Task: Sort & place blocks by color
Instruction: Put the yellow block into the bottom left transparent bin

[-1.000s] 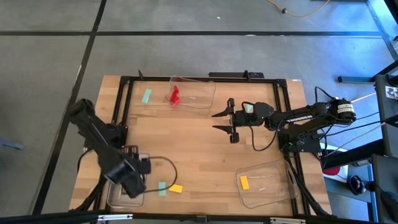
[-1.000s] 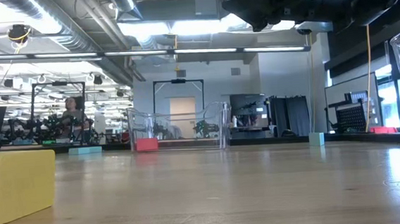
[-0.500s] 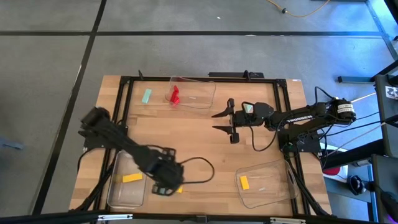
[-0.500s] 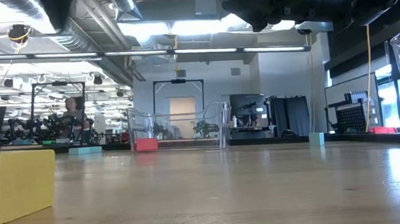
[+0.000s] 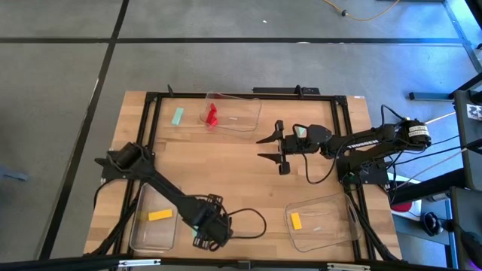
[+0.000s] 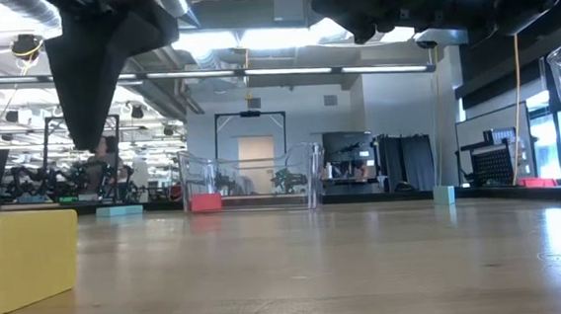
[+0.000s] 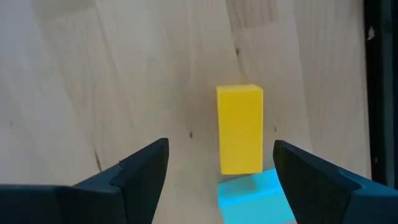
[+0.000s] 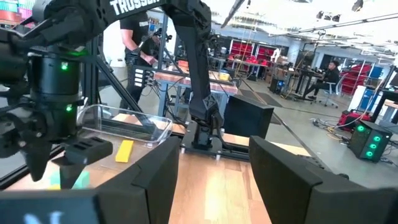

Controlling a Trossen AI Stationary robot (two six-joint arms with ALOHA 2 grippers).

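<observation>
Wooden tabletop (image 5: 241, 181) fills the high view, where the left gripper (image 5: 211, 232) hangs low over the near edge, just beside a clear rectangular plastic tray (image 5: 143, 233) that holds a flat yellow bar (image 5: 160, 215). The right gripper (image 5: 269, 147) waits mid-table with its fingers spread wide. Ahead of it stands a second clear tray (image 5: 252, 117) containing red blocks (image 5: 212, 114), with a pale teal block (image 5: 178, 117) lying on the wood beside that tray. Behind the right gripper, at the near right, a third clear tray (image 5: 339, 226) holds another yellow block (image 5: 296, 220).

From the low view, a dark finger (image 6: 105, 60) of the left gripper hangs above a yellow cuboid block (image 6: 22, 259) that sits close to the camera. Far across the table stand a red block (image 6: 205, 203) and small teal blocks (image 6: 118, 210).

Seen from the left wrist, the spread fingers (image 7: 140, 171) straddle a yellow rectangular block (image 7: 239, 127) lying on the wood, apart from both of them, with a bright teal block (image 7: 256, 198) touching its nearer end.

Through the right wrist view, the wide-apart fingers (image 8: 155, 165) frame bare wood, the left arm (image 8: 43, 81) beyond, and the tray with its yellow bar (image 8: 124, 150).
</observation>
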